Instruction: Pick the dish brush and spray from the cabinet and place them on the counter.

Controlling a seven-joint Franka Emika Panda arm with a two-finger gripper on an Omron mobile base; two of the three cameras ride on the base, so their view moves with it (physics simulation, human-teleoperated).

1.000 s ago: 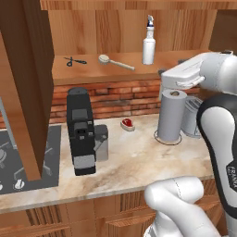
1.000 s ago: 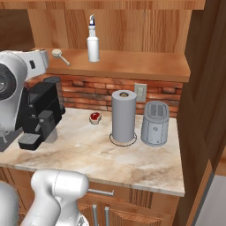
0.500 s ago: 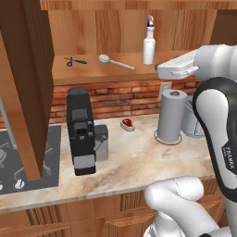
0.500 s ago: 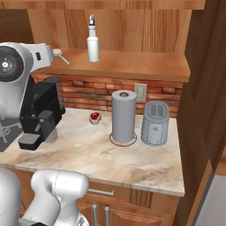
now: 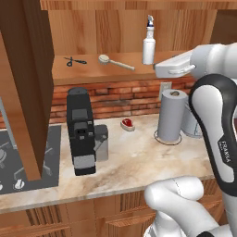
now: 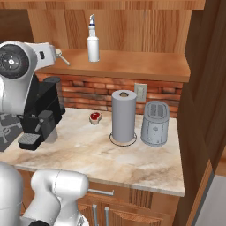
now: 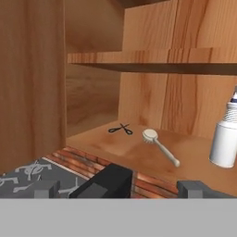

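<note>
Reading FRANKA down the white forearm, the left base view shows the dish brush and spray on the cabinet shelf above the counter. Right base view: spray upright. Hand view: gripper jaws spread wide, empty, brush beside scissors.

Both base views look forward and down from behind the arm, left and right, sharing the counter and cabinet shelf. The hand view faces that shelf, nearer.
</note>
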